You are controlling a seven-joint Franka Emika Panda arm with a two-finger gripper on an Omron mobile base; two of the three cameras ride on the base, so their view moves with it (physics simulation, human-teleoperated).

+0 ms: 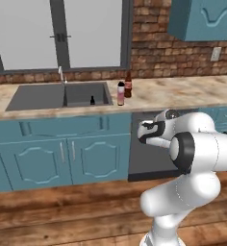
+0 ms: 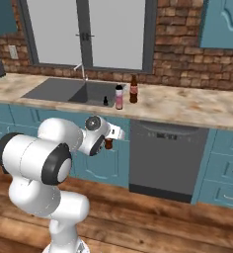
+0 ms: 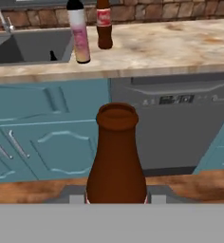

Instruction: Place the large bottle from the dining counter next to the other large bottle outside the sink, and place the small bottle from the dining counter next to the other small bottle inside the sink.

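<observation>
Hand view: small bottle (image 3: pixel 116 156) clamped upright in the gripper (image 3: pixel 116 197), facing the sink counter.
The pink-yellow large bottle (image 3: pixel 79 38) already stands on the counter just beside the red-labelled bottle (image 3: pixel 104 26); the sink (image 3: pixel 33 47) lies at eleven o'clock, another small bottle (image 3: pixel 52 55) inside. Judging from here: carry high over the counter edge, keep the bottle vertical, lower beside that small one, then release.

Even, bright rendered light with soft faint shadows, no glare, and slightly coarse, blurry detail throughout.
</observation>
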